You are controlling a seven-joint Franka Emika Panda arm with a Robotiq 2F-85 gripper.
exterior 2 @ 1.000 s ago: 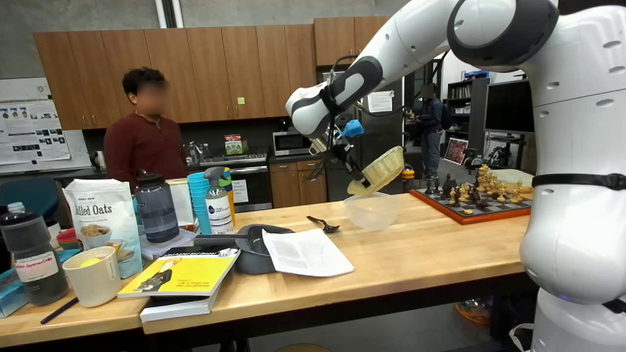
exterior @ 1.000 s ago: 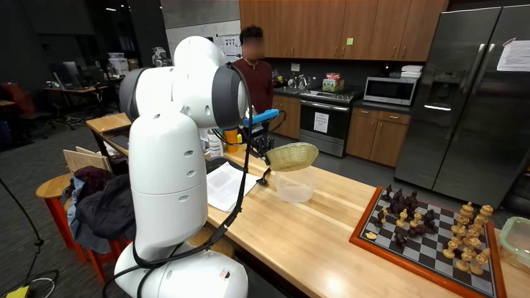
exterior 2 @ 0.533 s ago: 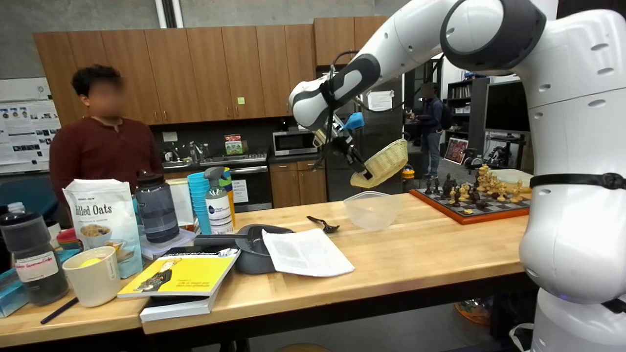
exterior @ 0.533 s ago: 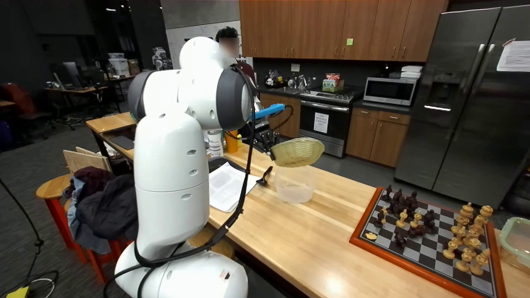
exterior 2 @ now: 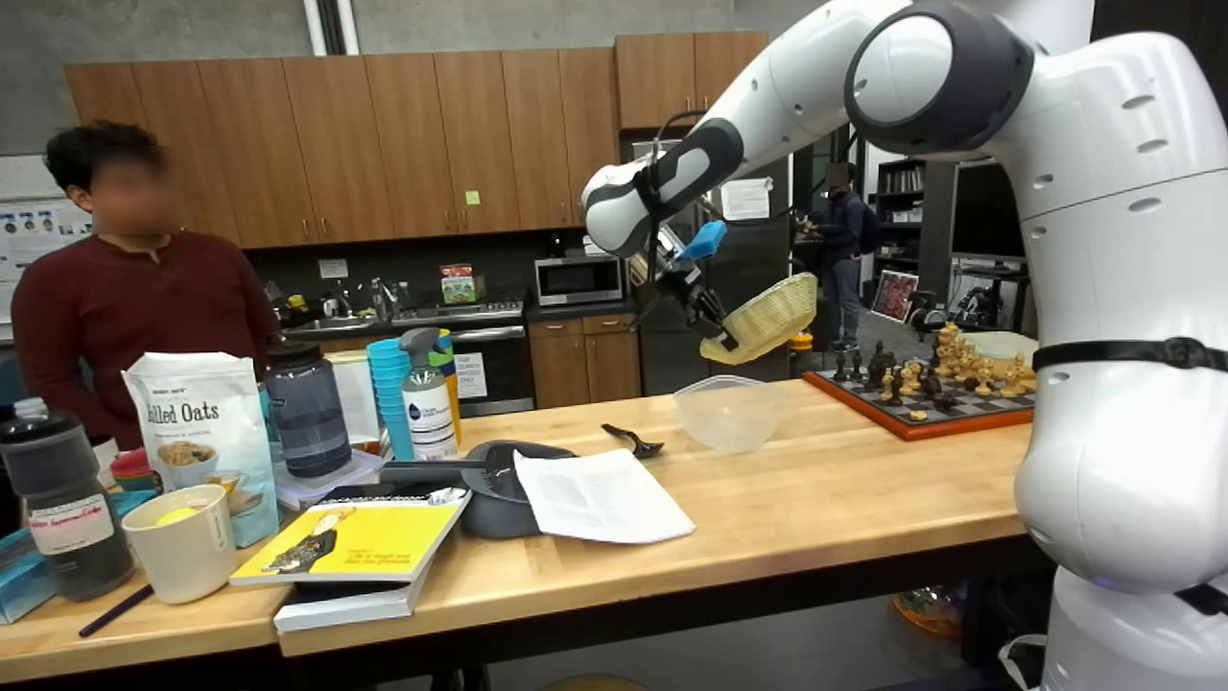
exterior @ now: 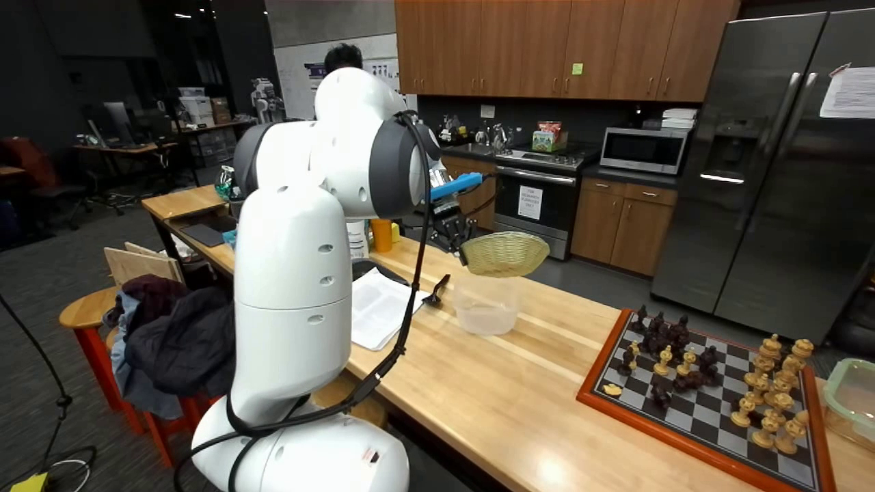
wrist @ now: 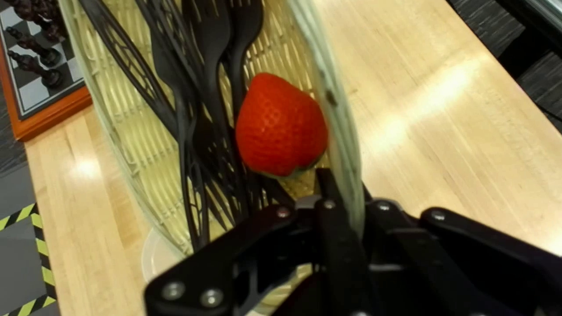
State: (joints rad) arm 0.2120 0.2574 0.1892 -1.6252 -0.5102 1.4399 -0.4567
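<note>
One woven basket (exterior 2: 772, 315) hangs tilted above the table (exterior 2: 844, 489), near the clear container (exterior 2: 729, 417), its rim gripped in the claw (wrist: 345, 186). Black cutlery (wrist: 214, 39) and a strawberry (wrist: 281, 125) lie inside. The step looks like carrying; the next move calls for steadiness. The arm (exterior 2: 787, 86) arches out left in an exterior view, sloping down.

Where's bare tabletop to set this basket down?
For the basket, bare tabletop lies between the clear container and the chessboard. Tighter on the container's other side: black utensil, then white paper. Crowded around the yellow book, mug and oats bag.
</note>
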